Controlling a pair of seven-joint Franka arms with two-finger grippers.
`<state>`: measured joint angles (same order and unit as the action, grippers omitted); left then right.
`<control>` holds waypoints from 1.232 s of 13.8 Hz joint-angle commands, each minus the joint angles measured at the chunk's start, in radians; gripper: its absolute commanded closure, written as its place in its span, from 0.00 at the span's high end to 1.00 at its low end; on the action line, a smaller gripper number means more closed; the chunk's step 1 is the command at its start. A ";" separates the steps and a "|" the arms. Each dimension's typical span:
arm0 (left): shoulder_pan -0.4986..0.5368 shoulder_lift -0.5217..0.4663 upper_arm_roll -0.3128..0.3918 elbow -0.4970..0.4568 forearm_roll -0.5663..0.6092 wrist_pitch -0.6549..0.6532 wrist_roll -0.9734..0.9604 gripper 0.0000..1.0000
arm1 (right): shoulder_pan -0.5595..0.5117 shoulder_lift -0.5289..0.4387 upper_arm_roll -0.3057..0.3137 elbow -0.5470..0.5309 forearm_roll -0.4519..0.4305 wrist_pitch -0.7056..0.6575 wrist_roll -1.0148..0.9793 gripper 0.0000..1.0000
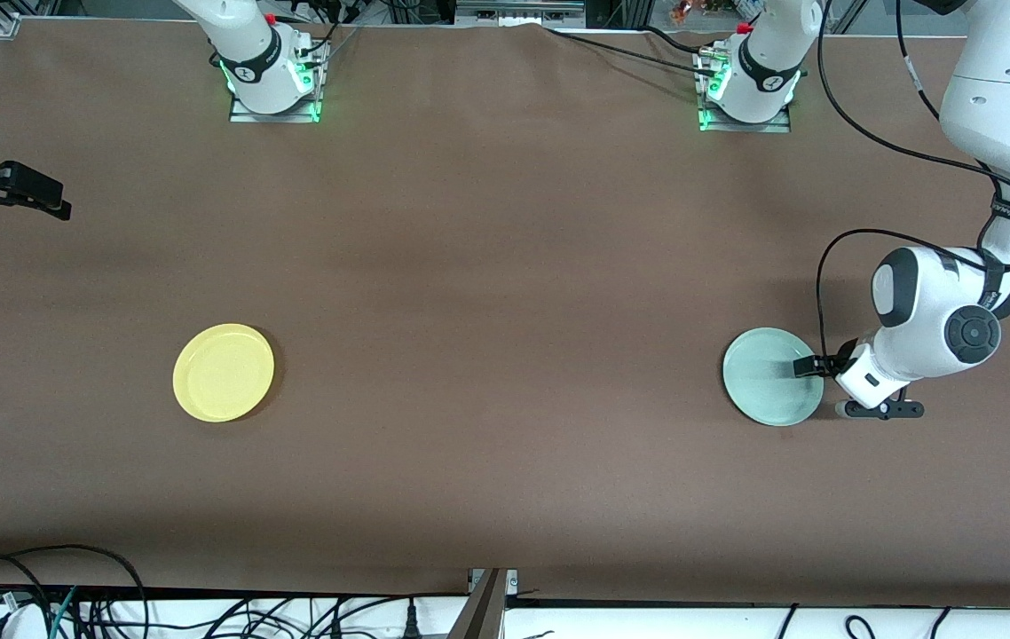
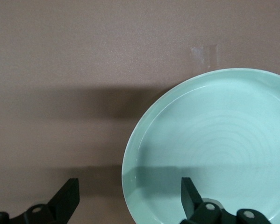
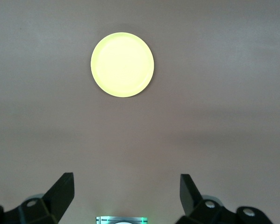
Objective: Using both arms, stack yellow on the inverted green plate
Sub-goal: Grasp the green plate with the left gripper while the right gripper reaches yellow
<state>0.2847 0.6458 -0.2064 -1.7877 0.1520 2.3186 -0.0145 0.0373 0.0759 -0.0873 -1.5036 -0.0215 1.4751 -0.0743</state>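
Observation:
The green plate [image 1: 773, 376] lies rim-up on the brown table toward the left arm's end. My left gripper [image 1: 814, 366] is low at that plate's edge and open. In the left wrist view the green plate [image 2: 214, 144] fills one side, and the left gripper [image 2: 129, 186] straddles its rim: one finger [image 2: 190, 193] over the plate, the other finger [image 2: 67, 198] over bare table. The yellow plate [image 1: 223, 372] lies rim-up toward the right arm's end. My right gripper [image 1: 43, 197] hangs open and empty over the table's end, apart from the yellow plate [image 3: 122, 64].
The two arm bases [image 1: 272, 80] [image 1: 749, 89] stand along the table's edge farthest from the front camera. Cables [image 1: 43, 586] run along the nearest edge. Bare brown tabletop [image 1: 505, 355] lies between the plates.

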 commanded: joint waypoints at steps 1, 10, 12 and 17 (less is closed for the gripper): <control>0.008 0.018 -0.005 0.027 0.021 -0.005 0.014 0.71 | -0.004 0.010 0.003 0.020 0.009 -0.006 0.001 1.00; 0.011 0.018 -0.005 0.027 0.024 -0.008 0.019 0.33 | -0.039 0.177 -0.008 0.020 0.006 0.056 -0.001 1.00; 0.011 0.017 -0.005 0.027 0.024 -0.010 0.019 0.27 | -0.036 0.228 -0.006 0.022 -0.005 0.068 0.007 1.00; 0.010 0.015 -0.005 0.027 0.024 -0.013 0.016 0.04 | -0.071 0.375 -0.008 0.016 0.064 0.238 0.002 1.00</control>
<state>0.2881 0.6519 -0.2048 -1.7820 0.1530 2.3181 -0.0102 -0.0065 0.3965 -0.1012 -1.5072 0.0002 1.6812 -0.0735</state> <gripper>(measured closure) 0.907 0.000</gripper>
